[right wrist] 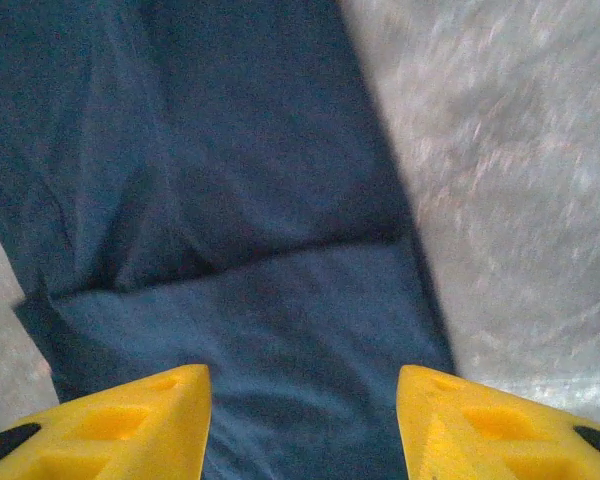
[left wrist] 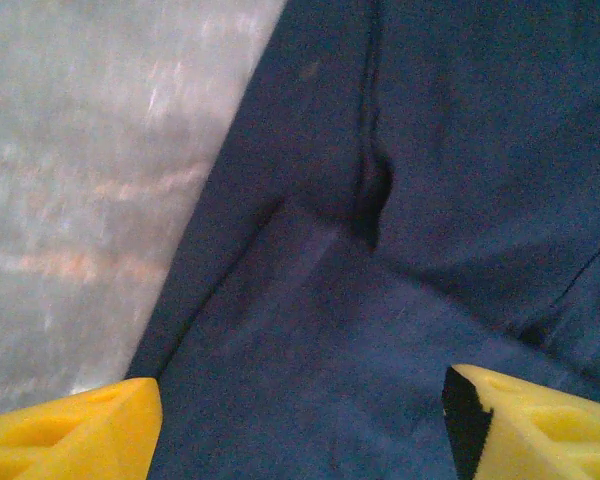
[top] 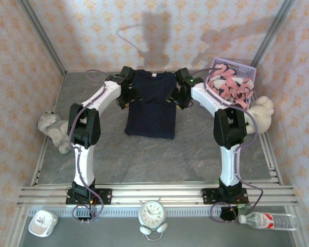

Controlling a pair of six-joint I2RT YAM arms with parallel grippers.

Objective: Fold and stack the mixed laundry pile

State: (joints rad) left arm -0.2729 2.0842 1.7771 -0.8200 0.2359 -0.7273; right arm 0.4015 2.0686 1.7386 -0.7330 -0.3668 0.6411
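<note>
Mixed laundry pile: lies in two separate places.
Navy garment (top: 150, 105): spread flat on the tabletop (top: 144, 159) between the two arms, collar at the far end, with a layer's edge running crosswise over its middle.
Pink printed garment (top: 229, 87): heaped in the lavender basket (top: 249, 68) at the far right corner.
Left claw (left wrist: 302, 385): over the navy garment's left edge, yellow fingers spread wide, pinching nothing.
Right claw (right wrist: 300, 375): over the garment's right edge, fingers spread, pinching nothing.
</note>
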